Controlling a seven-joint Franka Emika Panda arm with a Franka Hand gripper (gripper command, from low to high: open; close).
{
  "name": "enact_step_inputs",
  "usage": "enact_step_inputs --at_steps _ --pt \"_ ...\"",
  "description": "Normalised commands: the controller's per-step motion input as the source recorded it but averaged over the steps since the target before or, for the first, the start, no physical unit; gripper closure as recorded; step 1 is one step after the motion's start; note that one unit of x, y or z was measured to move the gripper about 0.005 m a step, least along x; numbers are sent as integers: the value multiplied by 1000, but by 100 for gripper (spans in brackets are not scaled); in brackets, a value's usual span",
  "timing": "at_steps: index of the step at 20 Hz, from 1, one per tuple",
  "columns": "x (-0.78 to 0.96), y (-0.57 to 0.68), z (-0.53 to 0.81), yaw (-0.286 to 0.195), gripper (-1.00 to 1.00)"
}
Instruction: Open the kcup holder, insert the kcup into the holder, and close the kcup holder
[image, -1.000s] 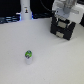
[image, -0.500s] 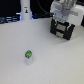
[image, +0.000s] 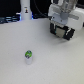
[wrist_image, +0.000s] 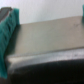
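The kcup (image: 28, 55), a small white pod with a green top, stands upright on the white table toward the exterior view's left. The black kcup holder (image: 63, 33) sits at the back on the exterior view's right. My white gripper (image: 62, 25) is down over its top and hides much of it. In the wrist view my teal fingers (wrist_image: 8, 24) stand wide apart on either side of a light grey-beige, blurred flat face of the holder (wrist_image: 45, 37). The gripper (wrist_image: 44, 42) looks open. I cannot tell whether the drawer is open.
A tall white bottle-like object (image: 25, 9) stands at the back on the exterior view's left. Dark equipment (image: 7, 20) lines the table's far edge. The white table surface (image: 55, 62) stretches between the kcup and the holder.
The gripper has shifted only slightly over the holder. The kcup has not moved.
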Motion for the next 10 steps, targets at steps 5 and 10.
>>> enact_step_inputs --at_steps 5,10 --pt "968 -265 204 -50 100" --pt "941 -290 223 -49 100"
